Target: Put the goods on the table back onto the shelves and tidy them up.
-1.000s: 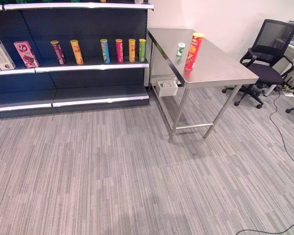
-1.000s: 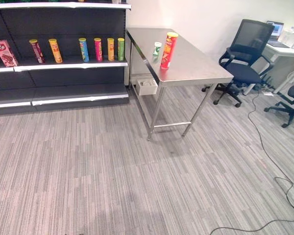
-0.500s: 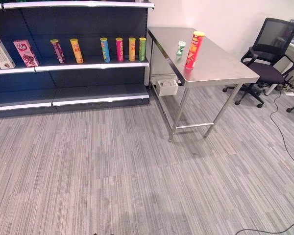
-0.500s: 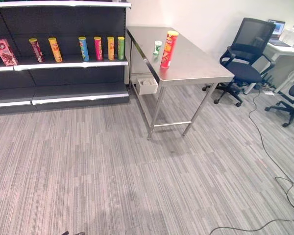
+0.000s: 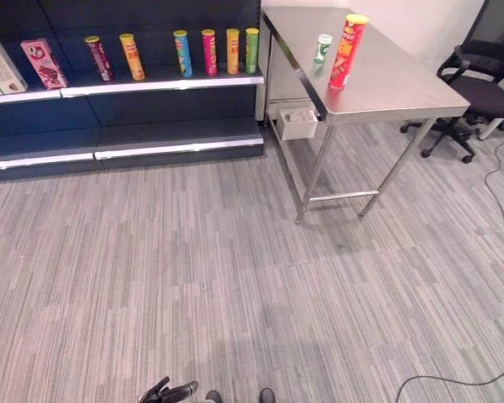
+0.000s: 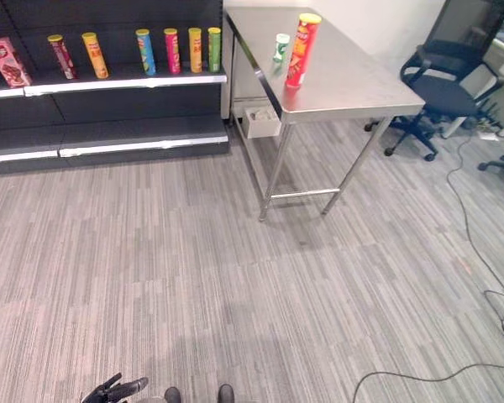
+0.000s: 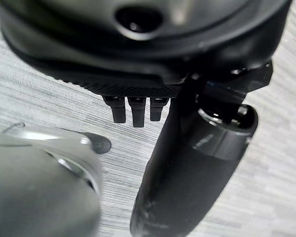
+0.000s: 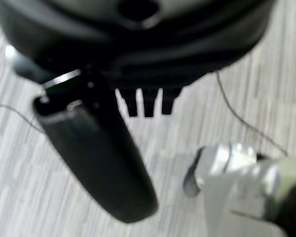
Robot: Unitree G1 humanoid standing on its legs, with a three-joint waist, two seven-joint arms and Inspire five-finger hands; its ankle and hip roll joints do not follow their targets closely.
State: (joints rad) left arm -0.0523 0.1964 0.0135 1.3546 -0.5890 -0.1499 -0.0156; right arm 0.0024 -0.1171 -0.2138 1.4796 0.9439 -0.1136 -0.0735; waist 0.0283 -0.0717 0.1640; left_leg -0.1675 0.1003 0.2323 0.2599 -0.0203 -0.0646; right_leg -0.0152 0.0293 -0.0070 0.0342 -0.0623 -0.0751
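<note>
A tall red chip can (image 5: pixel 348 52) and a small green-and-white can (image 5: pixel 322 49) stand upright on the steel table (image 5: pixel 403 91) at the far right. To its left is the dark shelf unit (image 5: pixel 164 83), whose middle board carries a row of several coloured chip cans (image 5: pixel 208 52). My left hand (image 5: pixel 168 392) hangs low over the carpet with relaxed fingers, far from the table; its thumb (image 7: pixel 187 173) sticks out and it holds nothing. My right hand (image 8: pixel 96 163) also hangs over the carpet, its fingers straight and holding nothing.
Two snack boxes (image 5: pixel 42 63) lean at the shelf's left end. A white box (image 5: pixel 298 123) sits under the table. A black office chair (image 5: pixel 487 80) stands beyond the table's right end. Grey carpet stretches from me to the shelf.
The whole picture has shifted: the camera now looks further down, and my left hand has come into view at the bottom edge. The cans, table and shelf have not moved.
</note>
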